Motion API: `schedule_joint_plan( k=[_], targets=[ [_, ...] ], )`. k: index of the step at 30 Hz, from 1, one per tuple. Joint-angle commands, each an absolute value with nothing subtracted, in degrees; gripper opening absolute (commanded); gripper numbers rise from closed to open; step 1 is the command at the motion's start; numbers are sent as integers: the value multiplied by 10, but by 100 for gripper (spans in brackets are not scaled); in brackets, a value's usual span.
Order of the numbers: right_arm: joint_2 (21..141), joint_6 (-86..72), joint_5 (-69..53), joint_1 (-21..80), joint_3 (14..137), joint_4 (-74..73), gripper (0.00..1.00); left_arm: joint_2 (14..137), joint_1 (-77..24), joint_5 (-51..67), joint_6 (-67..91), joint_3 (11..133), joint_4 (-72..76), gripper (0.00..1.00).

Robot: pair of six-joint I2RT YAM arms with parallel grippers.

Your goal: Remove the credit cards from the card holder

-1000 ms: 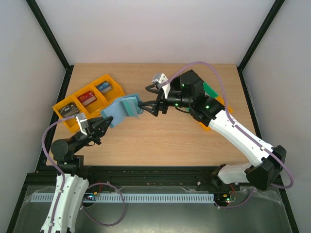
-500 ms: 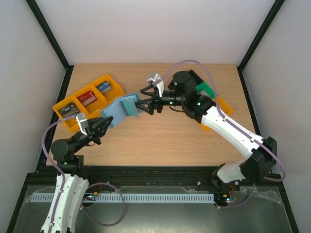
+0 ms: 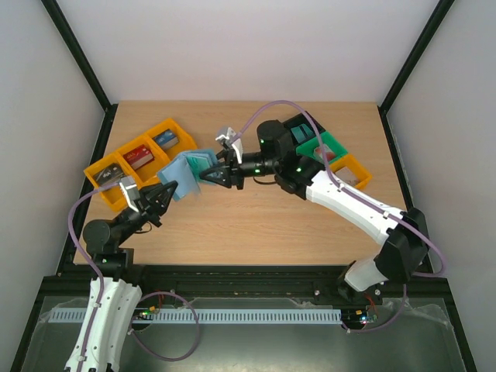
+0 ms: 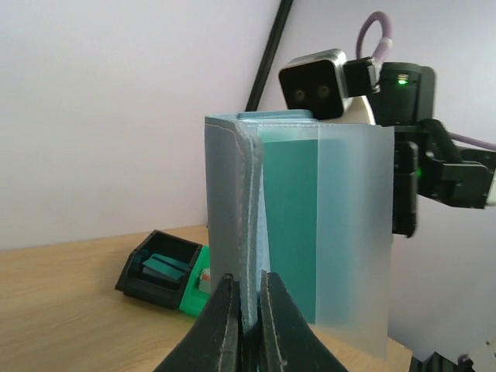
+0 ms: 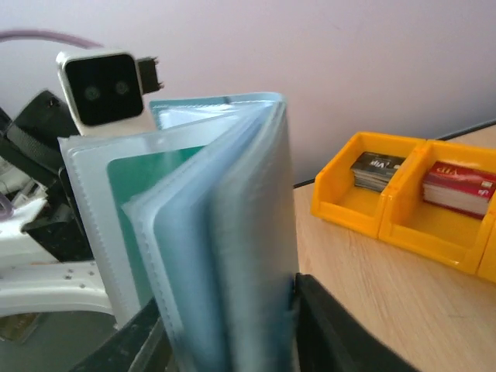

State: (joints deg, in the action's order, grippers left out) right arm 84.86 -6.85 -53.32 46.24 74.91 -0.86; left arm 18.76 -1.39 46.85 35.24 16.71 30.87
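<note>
In the top view, the card holder (image 3: 184, 169) is held up off the table (image 3: 256, 225), just beside the orange trays (image 3: 139, 157). Its near edge is clamped by the left gripper (image 3: 163, 194), and its far leaves are between the right gripper's closing fingers.

In the left wrist view, the left gripper (image 4: 246, 310) is seen pinched narrowly on the holder's (image 4: 232, 225) lower edge. The holder is stood upright, and a teal credit card (image 4: 287, 232) is shown behind a clear sleeve. A black and green tray (image 4: 167, 271) is seen behind.

In the right wrist view, the fanned sleeves of the holder (image 5: 232, 232) are between the right gripper's (image 5: 232, 341) closing fingers, with a credit card (image 5: 128, 198) still pocketed.
</note>
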Motion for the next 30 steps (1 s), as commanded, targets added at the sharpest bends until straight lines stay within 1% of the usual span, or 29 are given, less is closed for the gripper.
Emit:
schedule_joint_plan(
  k=[1, 3, 6, 7, 10, 11, 12, 13, 14, 15, 16, 17, 18, 20, 21, 24, 26, 30],
  targets=[
    [873, -101, -524, 491, 770, 21, 28, 185, -16, 431, 353, 160, 284, 2],
    [888, -103, -507, 501, 789, 5, 16, 184, -16, 431, 351, 157, 281, 2],
    [903, -102, -460, 506, 811, -19, 4, 183, -16, 432, 352, 158, 283, 2],
    [904, -102, -446, 507, 813, -24, 2, 182, -16, 433, 353, 157, 285, 2],
    [906, -103, -411, 511, 821, -35, 2, 181, -16, 434, 351, 155, 282, 2],
    [905, -103, -392, 514, 824, -41, 2, 181, -16, 434, 349, 155, 280, 4],
    [904, -103, -367, 516, 830, -50, 2, 180, -16, 434, 345, 155, 278, 15],
    [904, -102, -331, 519, 838, -62, 2, 180, -16, 431, 343, 155, 276, 34],
    [905, -100, -290, 525, 847, -77, 2, 180, -16, 428, 341, 154, 277, 57],
    [909, -96, -237, 533, 859, -95, 2, 180, -15, 425, 340, 153, 278, 75],
    [916, -90, -187, 545, 874, -115, 2, 181, -15, 422, 341, 152, 280, 88],
    [926, -85, -131, 558, 893, -141, 2, 181, -15, 415, 345, 151, 282, 98],
    [940, -78, -88, 569, 917, -164, 2, 182, -14, 406, 353, 148, 286, 99],
    [967, -61, -39, 593, 960, -205, 2, 183, -13, 380, 380, 142, 292, 100],
    [976, -55, -32, 598, 976, -219, 2, 185, -11, 370, 391, 136, 296, 100],
    [978, -44, -69, 598, 979, -218, 2, 184, -4, 353, 396, 134, 288, 99],
    [965, -24, -110, 599, 965, -210, 2, 183, 0, 345, 388, 139, 274, 93],
    [933, 10, -177, 598, 929, -196, 2, 181, 6, 354, 391, 140, 283, 68]
  ],
)
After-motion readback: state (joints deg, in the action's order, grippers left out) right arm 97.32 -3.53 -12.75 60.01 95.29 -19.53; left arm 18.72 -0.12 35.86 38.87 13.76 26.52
